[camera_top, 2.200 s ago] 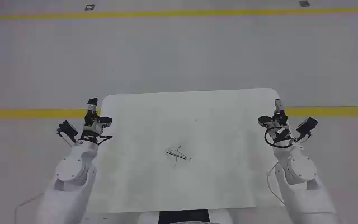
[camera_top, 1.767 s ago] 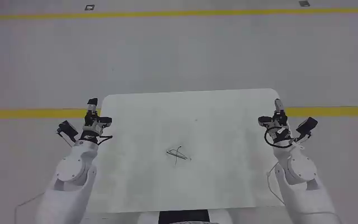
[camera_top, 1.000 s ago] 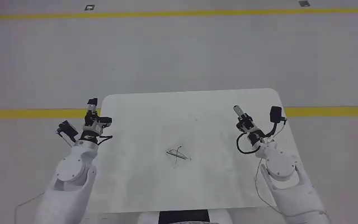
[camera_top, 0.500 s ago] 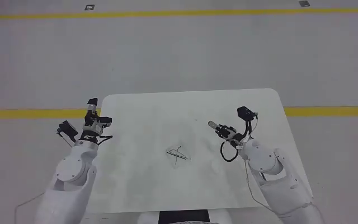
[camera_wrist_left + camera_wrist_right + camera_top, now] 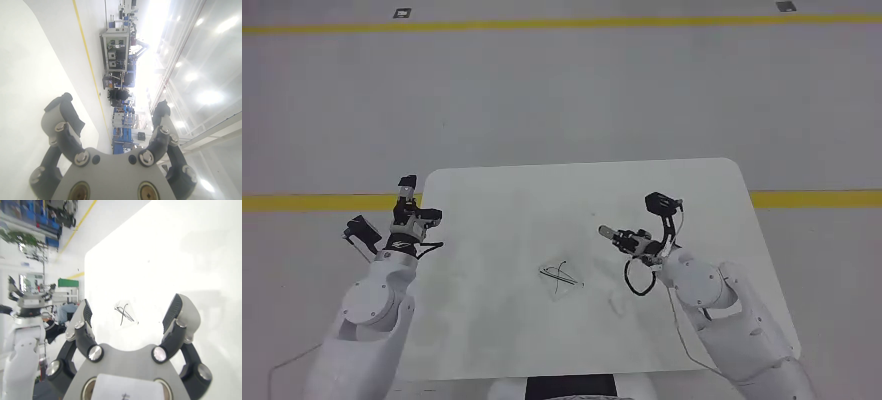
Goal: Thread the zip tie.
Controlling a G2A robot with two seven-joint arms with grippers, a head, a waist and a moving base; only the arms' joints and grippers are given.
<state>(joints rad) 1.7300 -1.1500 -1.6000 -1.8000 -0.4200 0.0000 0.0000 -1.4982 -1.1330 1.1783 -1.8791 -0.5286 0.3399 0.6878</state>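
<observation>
Thin black zip ties lie crossed in the middle of the white table; in the right wrist view the zip ties sit between and beyond the spread fingers. My right gripper hovers over the table just right of the ties, pointing toward them, and my right gripper is open and empty. My left gripper stays at the table's left edge, far from the ties; in its own view my left gripper is open with nothing between the fingers.
The table's rounded far-left corner and the other arm show in the right wrist view. Yellow floor lines run behind the table. Bare tabletop surrounds the ties on all sides.
My right arm has swung in from the table's right edge toward the middle, ending close to the zip ties. The left arm has not moved.
</observation>
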